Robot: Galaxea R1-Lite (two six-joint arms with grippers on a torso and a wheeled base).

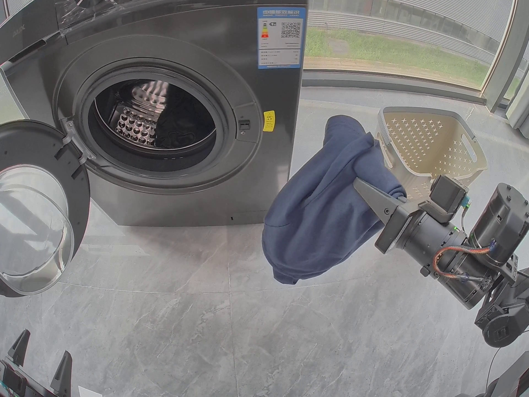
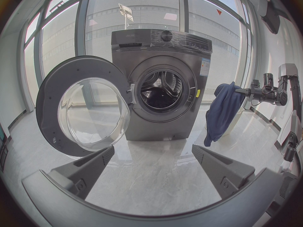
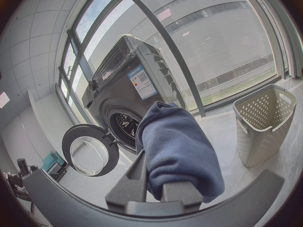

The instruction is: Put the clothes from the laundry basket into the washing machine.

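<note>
Between laundry basket point(image 1: 425, 111) and washing machine point(image 1: 231, 45), your right gripper point(image 1: 370, 193) has jaws clamped on the blue garment point(image 1: 317, 216) (seemingly one fold); swing fast and it could slip free.

Basket point(image 1: 424, 139) right of washer point(image 1: 220, 34), garment point(image 1: 319, 210) apparently between

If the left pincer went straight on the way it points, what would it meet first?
Probably the washing machine, low on its front beside the open door, though depth is unclear.
</note>
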